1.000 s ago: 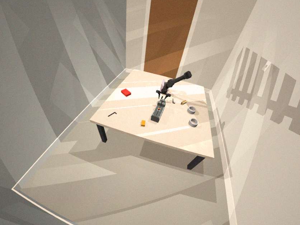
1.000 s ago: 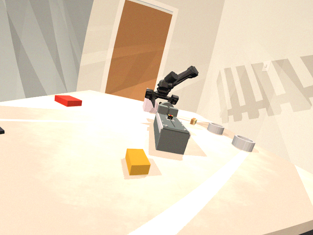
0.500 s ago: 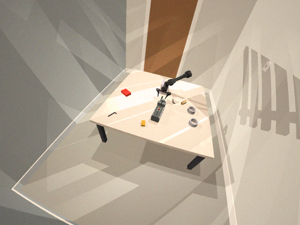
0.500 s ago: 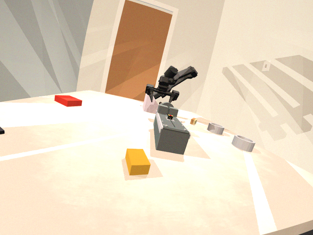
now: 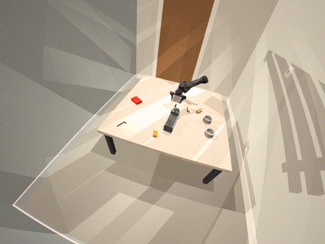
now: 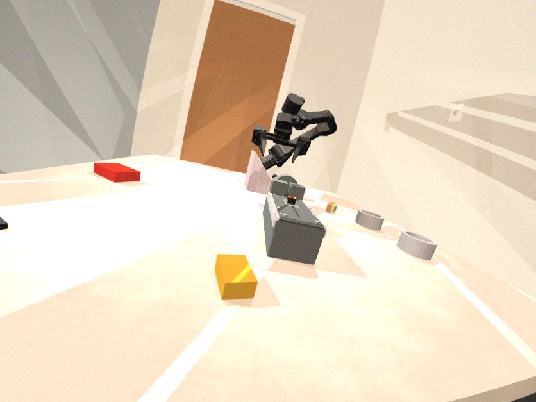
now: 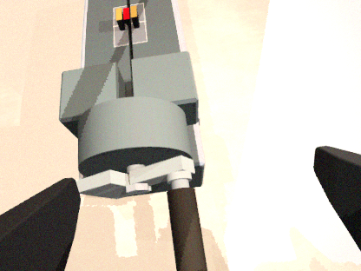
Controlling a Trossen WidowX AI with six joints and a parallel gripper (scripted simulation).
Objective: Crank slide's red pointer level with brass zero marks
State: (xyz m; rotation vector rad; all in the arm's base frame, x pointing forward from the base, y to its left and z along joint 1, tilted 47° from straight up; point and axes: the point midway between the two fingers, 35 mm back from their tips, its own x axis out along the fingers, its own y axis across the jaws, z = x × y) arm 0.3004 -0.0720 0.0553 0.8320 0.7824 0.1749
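Note:
The grey machine (image 5: 169,127) (image 6: 293,243) (image 7: 160,37) stands on the table. In the wrist view its red pointer (image 7: 126,13) sits between the two brass marks (image 7: 119,14) (image 7: 134,10). The three look level, with the row slightly slanted in this view; a very small offset cannot be ruled out. The pale crank arm (image 7: 162,168) carries a dark handle (image 7: 187,228) that points toward the wrist camera. My gripper (image 5: 176,100) (image 6: 278,158) (image 7: 197,175) is wide open and empty, back from and above the machine's crank end. No finger touches the handle.
A pinkish panel (image 6: 256,175) stands near the arm. A tan block (image 5: 199,111) (image 6: 331,207) and two grey rings lie right of the machine. A yellow block (image 5: 155,133) (image 6: 234,276) is by its far end from the crank. A red block (image 5: 136,100) (image 6: 116,172) lies left.

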